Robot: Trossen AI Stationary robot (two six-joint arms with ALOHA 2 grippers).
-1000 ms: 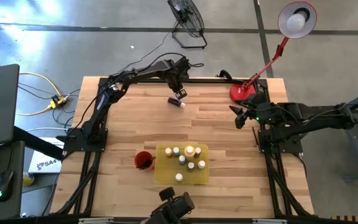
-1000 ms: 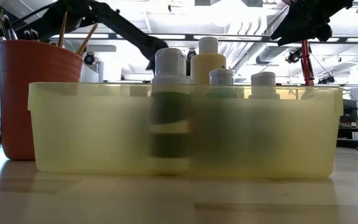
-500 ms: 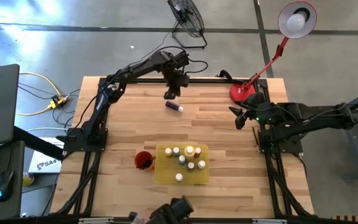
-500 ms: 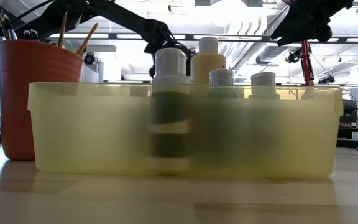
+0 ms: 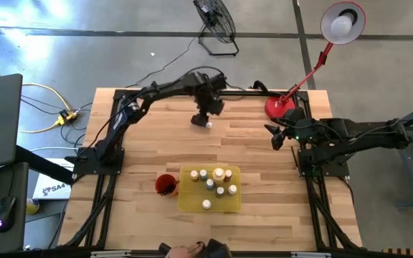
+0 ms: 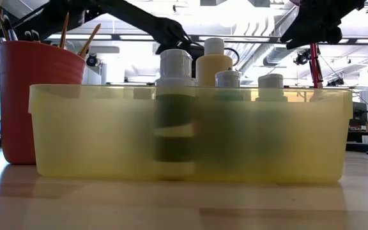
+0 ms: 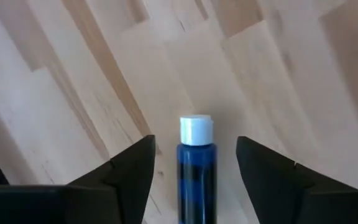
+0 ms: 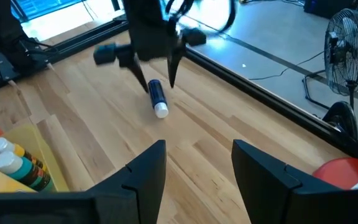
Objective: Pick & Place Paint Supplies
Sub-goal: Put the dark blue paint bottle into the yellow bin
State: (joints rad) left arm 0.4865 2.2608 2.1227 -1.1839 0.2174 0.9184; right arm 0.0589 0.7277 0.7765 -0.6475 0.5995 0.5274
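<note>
My left arm reaches across the far side of the table, wrist bent downward. My left gripper (image 5: 205,118) hangs low over the wood, pointing down, its two dark fingers (image 7: 129,177) spread apart with a clear gap between them, straddling without contact. My right arm is folded at the right edge of the table. My right gripper (image 5: 277,136) sits raised near that edge, facing inward, fingers (image 8: 145,171) parted and holding nothing.
</note>
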